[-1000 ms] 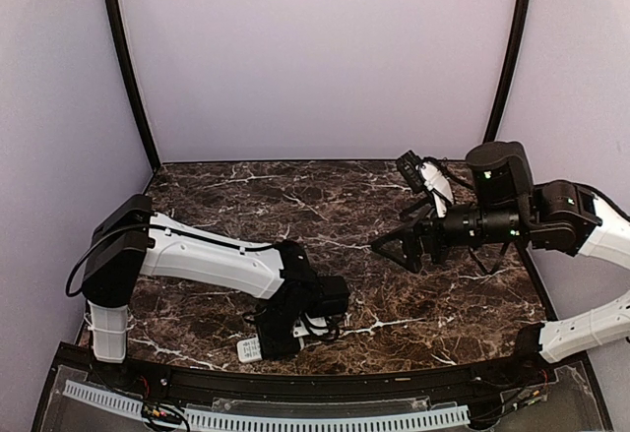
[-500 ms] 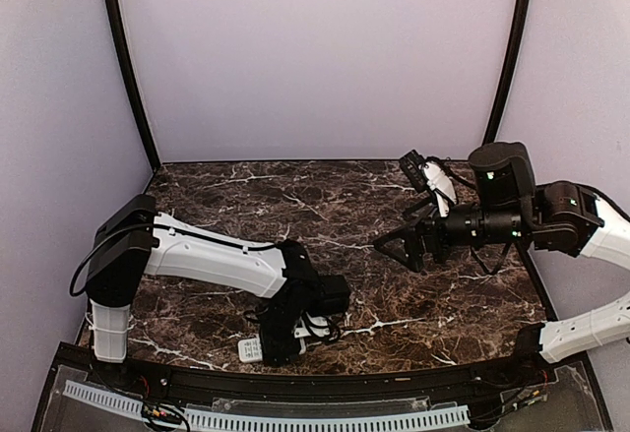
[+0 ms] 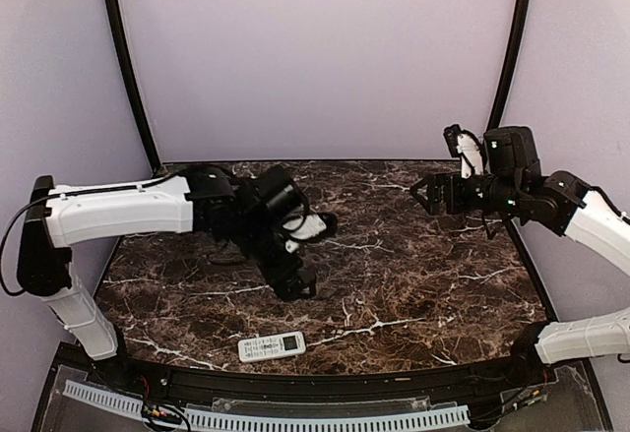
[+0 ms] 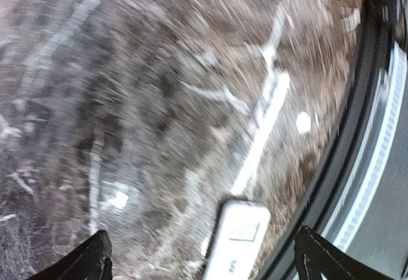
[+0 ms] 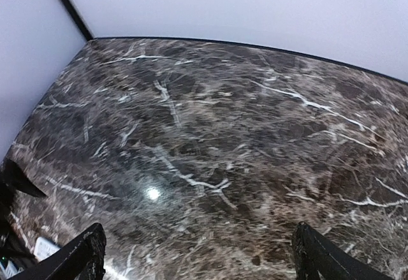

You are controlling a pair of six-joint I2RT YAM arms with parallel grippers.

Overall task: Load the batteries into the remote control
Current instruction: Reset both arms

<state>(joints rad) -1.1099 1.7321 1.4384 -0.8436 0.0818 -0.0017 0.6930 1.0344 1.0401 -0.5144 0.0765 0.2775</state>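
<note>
Near table (image 3: 443, 294) edge, remote control (image 3: 272, 346) free; left tool (image 3: 298, 287) lifted away, open.

In your left wrist view, blur smeared the marble table (image 4: 159, 101), and the remote control (image 4: 234, 238), lying between the jaws, was cut off by the bottom edge.

The worktop (image 3: 423, 284) is dark brown marble, veined with thin white streaks and mottled with paler tan. The remote (image 3: 271, 346) is white, with rows of small grey buttons and a greyish display. The left arm (image 3: 118, 211) and the right arm (image 3: 600, 223) have white shells and black joints; their fingers (image 4: 89, 264) are black. The walls (image 3: 315, 58) are pale lilac, crossed by black posts (image 3: 126, 68). A white slotted strip (image 3: 325, 418) lines the black front rim (image 3: 295, 385).
</note>
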